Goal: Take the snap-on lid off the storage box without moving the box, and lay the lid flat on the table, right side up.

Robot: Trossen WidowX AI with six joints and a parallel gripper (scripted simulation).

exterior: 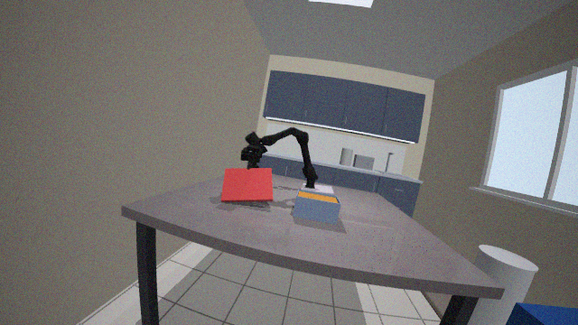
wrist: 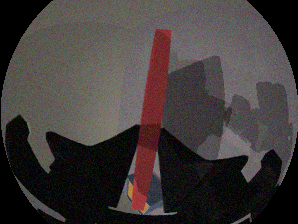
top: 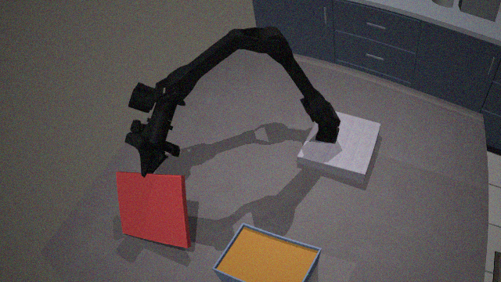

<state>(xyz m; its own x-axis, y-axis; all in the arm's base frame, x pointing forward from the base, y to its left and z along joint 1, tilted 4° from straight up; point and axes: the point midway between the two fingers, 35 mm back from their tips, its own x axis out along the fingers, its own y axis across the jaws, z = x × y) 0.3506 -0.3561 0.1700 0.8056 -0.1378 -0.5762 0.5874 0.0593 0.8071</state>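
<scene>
The red lid [top: 153,209] [exterior: 247,185] [wrist: 159,75] is held steeply tilted, its broad face toward the top and exterior views, and shows edge-on in the wrist view. My gripper [top: 145,173] [exterior: 253,168] [wrist: 149,131] points down and is shut on the lid's upper edge. The lid's lower edge is near the table top; whether it touches is hard to tell. The blue-grey storage box [top: 268,236] [exterior: 316,212] stands upright and open on the table, to the right of the lid in the top and exterior views, with an orange inside. The lid and box are apart.
The arm's base stands on a pale square block [top: 356,137] [exterior: 326,189] at the back of the table [top: 411,219] [exterior: 361,244]. The table's left edge runs close beyond the lid. A white cylinder [exterior: 508,275] stands off the table's right corner.
</scene>
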